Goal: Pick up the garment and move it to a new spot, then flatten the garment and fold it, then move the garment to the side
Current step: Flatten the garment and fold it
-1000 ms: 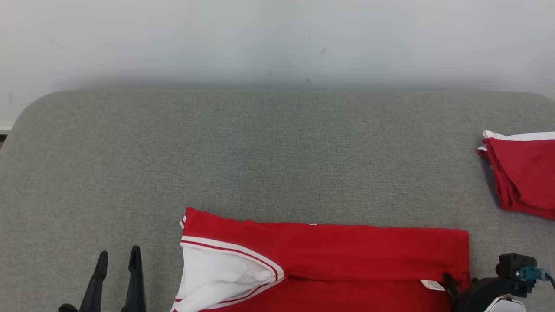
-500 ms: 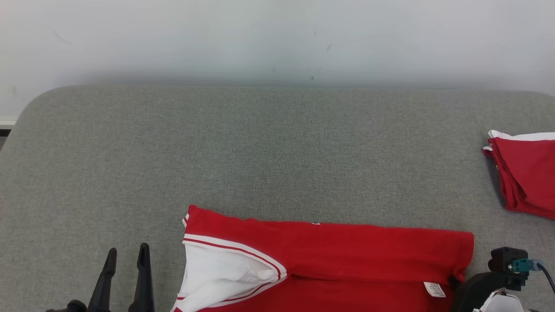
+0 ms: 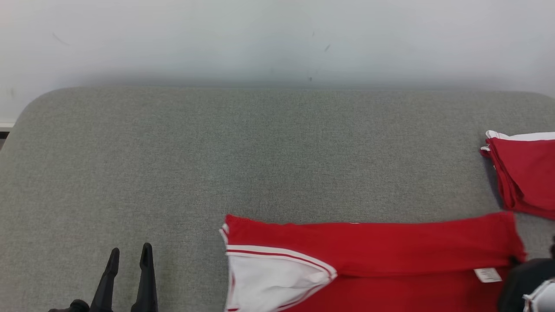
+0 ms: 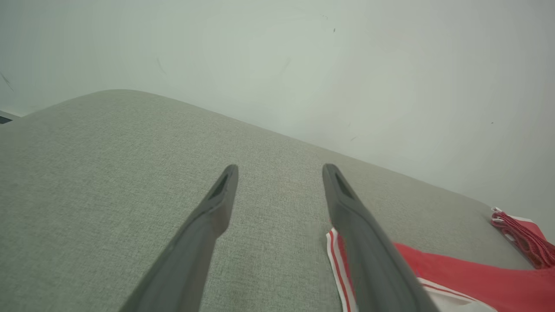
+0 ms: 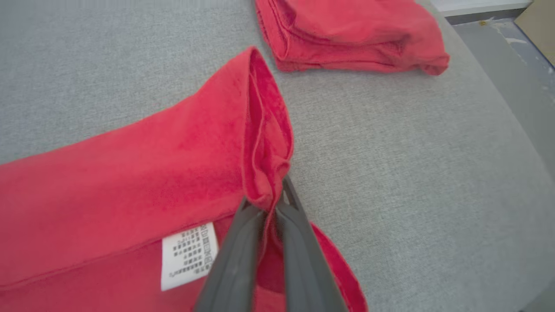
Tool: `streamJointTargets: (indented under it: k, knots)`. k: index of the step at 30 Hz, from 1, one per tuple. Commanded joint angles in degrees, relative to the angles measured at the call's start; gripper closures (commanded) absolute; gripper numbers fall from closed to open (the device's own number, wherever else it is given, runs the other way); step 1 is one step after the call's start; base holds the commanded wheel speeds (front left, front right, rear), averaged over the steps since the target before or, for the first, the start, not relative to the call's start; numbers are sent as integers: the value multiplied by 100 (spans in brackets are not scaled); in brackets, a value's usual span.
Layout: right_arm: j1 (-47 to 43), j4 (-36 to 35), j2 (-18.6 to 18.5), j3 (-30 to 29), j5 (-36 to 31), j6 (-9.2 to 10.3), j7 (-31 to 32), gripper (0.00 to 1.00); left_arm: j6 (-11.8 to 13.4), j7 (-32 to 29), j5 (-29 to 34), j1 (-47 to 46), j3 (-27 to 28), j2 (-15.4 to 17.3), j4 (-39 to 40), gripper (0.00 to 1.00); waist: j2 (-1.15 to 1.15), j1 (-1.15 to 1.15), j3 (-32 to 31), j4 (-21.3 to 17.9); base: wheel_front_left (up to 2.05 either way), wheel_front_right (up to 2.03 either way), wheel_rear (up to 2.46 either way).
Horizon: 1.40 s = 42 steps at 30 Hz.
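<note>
The garment [image 3: 390, 247] is red with a white, red-striped panel at its left end, folded into a long band at the near edge of the grey table [image 3: 260, 151]. In the right wrist view my right gripper [image 5: 271, 203] is shut on the garment [image 5: 130, 182], pinching its right-hand edge beside a white label [image 5: 188, 255]. Its dark body shows at the head view's lower right. My left gripper [image 3: 129, 255] stands open over bare table, left of the garment. In the left wrist view, my left gripper [image 4: 279, 173] has nothing between its fingers, and the garment's striped end [image 4: 455, 281] lies just right of them.
A second red garment [image 3: 527, 173], folded, lies at the table's right edge, close behind the held end; in the right wrist view this folded garment [image 5: 351, 34] lies just beyond the pinched edge. A pale wall [image 3: 277, 39] runs behind the table. Floor [image 5: 511, 56] shows past the right edge.
My right gripper has shut on the garment's right edge and dragged the garment to the right, towards the folded pile. The left gripper has stayed open, barely shifting.
</note>
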<state>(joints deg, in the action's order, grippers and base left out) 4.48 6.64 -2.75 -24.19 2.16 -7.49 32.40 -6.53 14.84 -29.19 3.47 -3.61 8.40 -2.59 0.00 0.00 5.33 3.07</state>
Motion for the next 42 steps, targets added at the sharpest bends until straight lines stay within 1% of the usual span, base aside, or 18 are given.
streamJointTargets:
  k: [1, 4, 8, 10, 13, 18, 25, 27, 30, 31, 38, 42]
  knots:
    - [-107, -107, -20, -115, -53, 2, 48, 100, 21, -4, -45, 33, 0, 12, 35, 0, 0, 0, -4, -7, 0, 0, 0]
    - [-221, -380, -20, -378, -69, 2, 180, 100, 39, -9, -65, 78, 3, 32, 56, 0, 0, 0, -10, -33, 0, 0, 0]
    - [-353, -604, -17, -584, -92, 2, 269, 100, 42, -24, -78, 89, -5, 55, 82, 0, 0, 0, -17, -75, 0, 0, 0]
    - [-371, -716, -19, -580, -131, 2, 266, 100, 51, -22, -83, 84, -5, 64, 94, 0, 0, 0, -16, -99, 0, 0, 0]
    - [-396, -884, -14, -377, -57, 2, 282, 100, 62, -34, -81, 67, -12, 79, 104, 0, 0, 0, -10, -129, 0, 0, 0]
    - [-502, -1186, -14, 421, 436, 2, 491, 100, 68, -42, -72, 34, -42, 87, 102, 0, 0, 0, -18, -121, 0, 0, 0]
    - [-706, -1476, -17, 2128, 1252, 1, 670, 100, 56, -34, -116, 15, -78, 73, 39, 0, 0, 0, -54, -24, 0, 0, 0]
    - [-655, -1483, -16, 2528, 1384, 1, 661, 100, 52, -29, -131, 11, -75, 76, 31, 0, 0, 0, -60, -5, 0, 0, 0]
    - [-454, -1352, -15, 3041, 1394, 1, 634, 100, 43, -23, -147, -17, -92, 84, 10, 0, 0, 0, -52, 39, 0, 0, 0]
    - [-454, -1352, -15, 3041, 1394, 1, 634, 100, 43, -23, -147, -17, -92, 84, 10, 0, 0, 0, -52, 39, 0, 0, 0]
    - [25, -817, -14, 3942, 1531, 1, 536, 100, 16, -8, -182, -91, -122, 104, -56, 0, 0, 0, -32, 198, 0, 0, 0]
    - [276, -457, -17, 4306, 1627, 1, 425, 100, 13, 0, -197, -140, -152, 108, -103, 0, 0, 0, -7, 287, 0, 0, 0]
